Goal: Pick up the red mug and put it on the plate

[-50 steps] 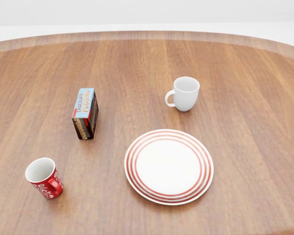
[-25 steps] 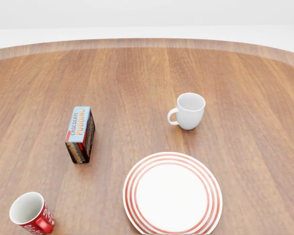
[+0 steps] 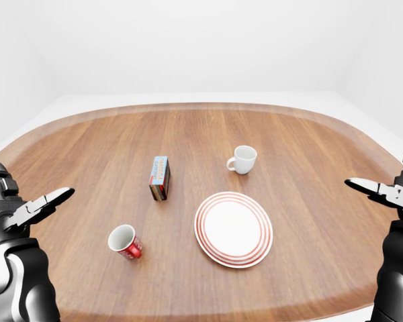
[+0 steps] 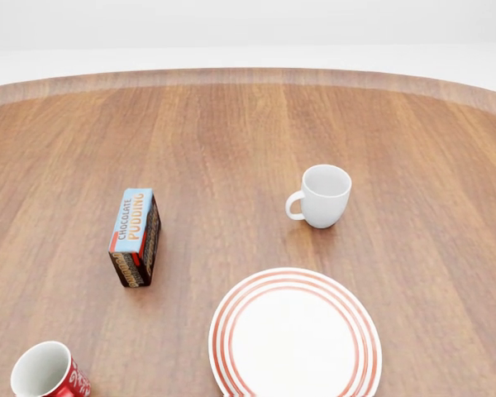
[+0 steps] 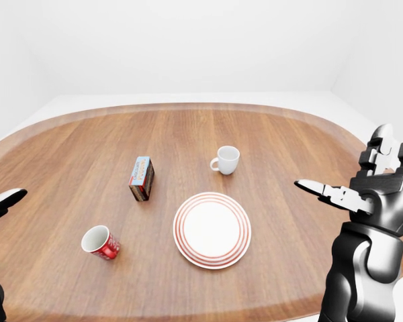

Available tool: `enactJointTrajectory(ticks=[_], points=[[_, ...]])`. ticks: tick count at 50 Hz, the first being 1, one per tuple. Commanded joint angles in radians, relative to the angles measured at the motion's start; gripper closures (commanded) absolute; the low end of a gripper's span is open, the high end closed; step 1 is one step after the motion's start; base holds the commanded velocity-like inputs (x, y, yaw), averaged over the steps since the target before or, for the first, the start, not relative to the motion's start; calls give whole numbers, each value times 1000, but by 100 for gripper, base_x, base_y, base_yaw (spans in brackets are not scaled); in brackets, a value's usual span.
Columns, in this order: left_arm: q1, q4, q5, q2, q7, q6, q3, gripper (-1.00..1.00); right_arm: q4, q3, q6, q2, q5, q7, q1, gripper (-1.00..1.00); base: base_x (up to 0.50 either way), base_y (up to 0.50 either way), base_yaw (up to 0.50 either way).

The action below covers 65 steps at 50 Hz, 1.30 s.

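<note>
- Hovering at the left edge of the left-eye view, the left hand (image 3: 37, 206) is holding nothing, its fingers (image 3: 57, 195) spread open and pointing in over the tabletop (image 3: 302, 147).
- The red mug (image 3: 125, 241) is standing upright on the tabletop, mouth up, near the bottom left of the left-eye view, well apart from the left hand and not yet touched.
- A pudding box (image 3: 159, 178) is standing on edge above and a little right of the mug, near enough that a wide sweep of the arm is risking a knock.
- The plate (image 3: 234, 229) is lying flat to the right of the mug, with bare wood between them and nothing on it.
- A white mug (image 3: 242, 159) is sitting above the plate, close to its upper rim; carrying the red one in too high in the view is risking a clip against it.
- The right hand (image 5: 342, 195) is waiting at the right edge of the right-eye view, fingers (image 5: 314, 188) likewise splayed and empty, well clear of everything.
- The red mug is looking smooth and round, so a shallow or off-centre grip is likely to tip it or let it slide, and a release near the plate's raised rim is risking a tilted landing.
</note>
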Motion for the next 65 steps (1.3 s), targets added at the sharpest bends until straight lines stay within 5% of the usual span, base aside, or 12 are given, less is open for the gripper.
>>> enactJointTrajectory(ticks=[1, 28, 42, 50, 65], points=[[1, -2, 0, -1, 0, 0, 0, -100, 2, 9, 0, 1, -16, 4, 2, -100, 0, 46, 0], [5, -22, -3, -3, 3, 0, 4, -100, -6, 1, 0, 6, -9, 9, 1, -100, 0, 48, 0], [3, -15, 6, -6, 0, 0, -1, -100, -53, 295, 0, 92, -254, 152, 2, -100, 0, 0, 0], [2, -11, 5, -5, 1, 0, -3, -100, 57, 610, 0, 183, -483, 202, 34, -100, 0, 0, 0], [3, -17, 13, -11, 0, 0, -11, -100, 198, 883, 0, 259, -614, 230, 52, -100, 0, 0, 0]])
